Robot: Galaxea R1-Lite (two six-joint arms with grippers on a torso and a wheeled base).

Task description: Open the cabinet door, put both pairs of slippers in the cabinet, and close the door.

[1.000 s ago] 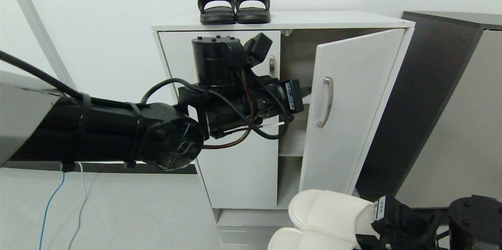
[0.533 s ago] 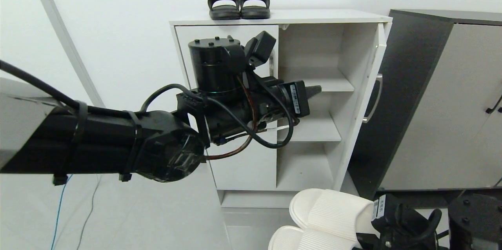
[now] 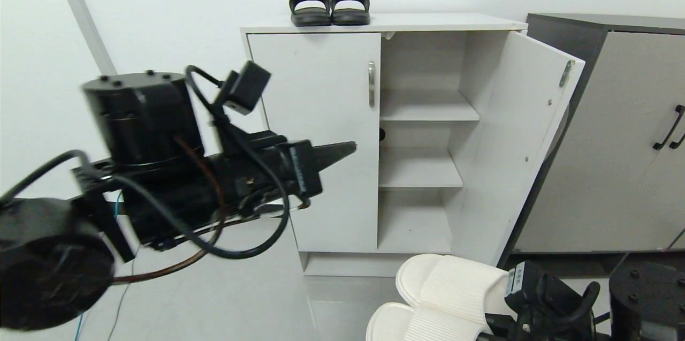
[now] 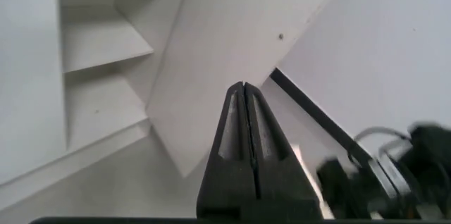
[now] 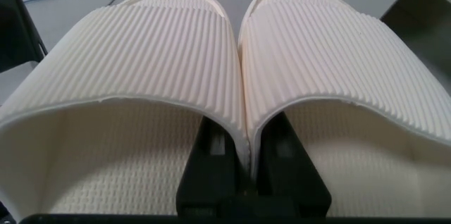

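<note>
The white cabinet (image 3: 321, 22) stands ahead with its right door (image 3: 514, 153) swung wide open, showing bare shelves (image 3: 417, 175); its left door (image 3: 321, 143) is closed. A pair of black slippers (image 3: 330, 7) sits on the cabinet top. My left gripper (image 3: 348, 149) is shut and empty, held in front of the closed left door; its own view shows it (image 4: 244, 94) facing the open door (image 4: 232, 62). Low at the front right, my right gripper (image 5: 243, 146) is shut on a pair of white slippers (image 3: 444, 298) (image 5: 232, 76), pinching their touching inner sides together.
A grey cabinet (image 3: 615, 137) with dark handles stands right of the open door. A white wall lies behind, and cables (image 3: 120, 298) trail on the pale floor at the left.
The right door has swung from partly open to wide open. My left arm has pulled back to the left, away from the opening. The head camera has shifted. The right gripper still holds the white slippers.
</note>
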